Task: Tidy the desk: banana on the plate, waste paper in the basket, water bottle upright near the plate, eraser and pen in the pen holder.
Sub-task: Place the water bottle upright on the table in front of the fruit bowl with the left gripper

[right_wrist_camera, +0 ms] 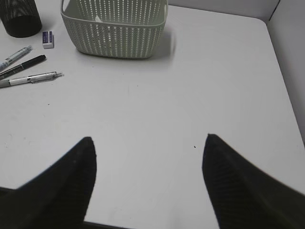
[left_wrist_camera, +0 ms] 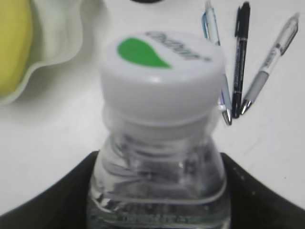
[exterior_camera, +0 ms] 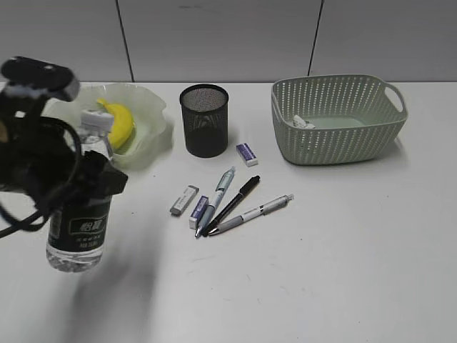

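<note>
You have bare worktop [exterior_camera: 343,271] across the near right. Toward the far middle, three pens [exterior_camera: 235,204] and erasers [exterior_camera: 184,200] lie scattered before the pen holder [exterior_camera: 204,120], blocking a low pass.

Water bottle [left_wrist_camera: 157,157] cap w/ green mark and dark print (blurred, unreadable), label chars illegible

Exterior slanted down, wrists close (pens [right_wrist_camera: 24,67] shared)

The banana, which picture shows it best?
The exterior view: the banana lies whole on the plate, behind the bottle the left gripper holds. The left wrist view catches only a blurry yellow edge. The right wrist view misses it.
</note>
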`<action>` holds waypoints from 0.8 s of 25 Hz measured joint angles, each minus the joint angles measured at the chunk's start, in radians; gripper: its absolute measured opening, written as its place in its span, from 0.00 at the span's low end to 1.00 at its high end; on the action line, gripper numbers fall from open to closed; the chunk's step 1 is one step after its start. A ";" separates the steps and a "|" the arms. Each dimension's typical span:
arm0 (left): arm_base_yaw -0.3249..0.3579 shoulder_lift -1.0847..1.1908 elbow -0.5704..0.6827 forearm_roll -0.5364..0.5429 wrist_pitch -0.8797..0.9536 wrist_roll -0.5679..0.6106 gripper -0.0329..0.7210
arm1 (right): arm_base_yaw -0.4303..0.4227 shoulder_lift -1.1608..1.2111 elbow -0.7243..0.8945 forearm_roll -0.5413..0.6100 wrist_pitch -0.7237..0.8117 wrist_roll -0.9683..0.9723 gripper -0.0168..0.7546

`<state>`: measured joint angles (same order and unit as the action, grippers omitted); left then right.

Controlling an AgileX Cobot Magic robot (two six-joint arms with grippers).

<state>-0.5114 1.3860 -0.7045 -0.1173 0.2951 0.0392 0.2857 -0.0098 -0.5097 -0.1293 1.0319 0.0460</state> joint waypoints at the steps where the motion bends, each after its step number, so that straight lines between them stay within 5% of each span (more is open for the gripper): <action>1: 0.000 -0.052 0.052 -0.008 -0.074 0.000 0.71 | 0.000 0.000 0.000 0.000 0.000 0.000 0.73; 9: 0.000 -0.171 0.365 -0.076 -0.612 0.000 0.71 | 0.000 0.000 0.000 0.000 0.000 0.000 0.74; 20: 0.000 0.163 0.396 -0.106 -1.184 0.000 0.71 | 0.000 0.000 0.000 0.000 0.000 0.000 0.73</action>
<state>-0.5114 1.5487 -0.3088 -0.2233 -0.8887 0.0392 0.2857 -0.0098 -0.5097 -0.1293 1.0319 0.0460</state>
